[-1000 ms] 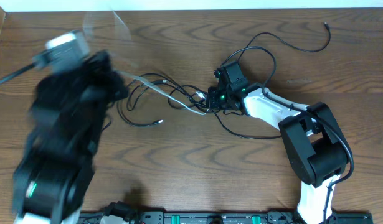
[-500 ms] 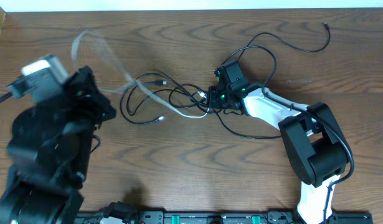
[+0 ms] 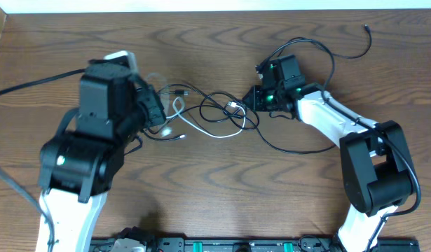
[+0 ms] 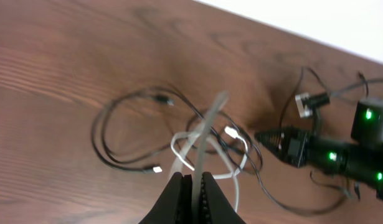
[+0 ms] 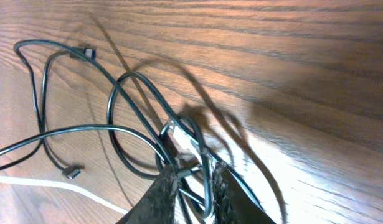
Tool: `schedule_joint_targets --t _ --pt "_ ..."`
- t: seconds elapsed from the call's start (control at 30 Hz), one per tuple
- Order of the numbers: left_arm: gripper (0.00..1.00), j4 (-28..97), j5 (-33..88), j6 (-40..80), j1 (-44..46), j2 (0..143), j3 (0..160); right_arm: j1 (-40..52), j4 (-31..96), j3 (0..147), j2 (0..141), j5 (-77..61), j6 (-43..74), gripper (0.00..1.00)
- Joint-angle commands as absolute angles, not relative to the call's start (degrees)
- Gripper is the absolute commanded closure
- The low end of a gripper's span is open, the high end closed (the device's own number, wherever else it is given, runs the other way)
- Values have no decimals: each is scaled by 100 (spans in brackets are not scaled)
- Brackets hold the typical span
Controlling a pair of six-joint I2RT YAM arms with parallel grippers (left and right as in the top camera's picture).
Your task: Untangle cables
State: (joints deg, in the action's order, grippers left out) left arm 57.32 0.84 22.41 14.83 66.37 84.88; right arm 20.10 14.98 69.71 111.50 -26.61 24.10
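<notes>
"Cables: where did they lie?"

"A long thin black cord (image 3: 299, 152) and a shorter thin white cord (image 3: 215, 136) lay on a brown wooden table (image 3: 201, 203). Seen from overhead, they crossed in a loose tangle (image 3: 215, 112) near the table's middle."

"What spread out from the tangle?"

"To the left of the tangle, the black cord made loose loops, and two small plug ends showed there. To the right of it, the same cord swept in wide curves around the right arm. One far end lay well apart, up and to the right. The white cord curved along the tangle's lower edge, and a small white plug (image 3: 233, 106) sat inside the tangle."

"And the grippers?"

"The left gripper (image 4: 192, 186) sat just left of the tangle. Its fingers were pressed together on the white cord, which rose from them as a pale, blurred strip. The right gripper (image 5: 196, 169) sat just right of the tangle, low over the wood. Its fingers were opening at a loop of the black cord, with the white plug just beyond their tips."
</notes>
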Motion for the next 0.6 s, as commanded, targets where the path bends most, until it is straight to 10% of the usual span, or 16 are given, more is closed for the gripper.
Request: schedule_joint_targets --t 0.0,0.57 --pt "93 5817 733 2163 1498 7011 8508 1916 1503 7050 11056 -3334 1785 79" --pt "93 6357 1413 1868 1973 8355 8449 2224 2591 7048 11059 -2303 1957 83"
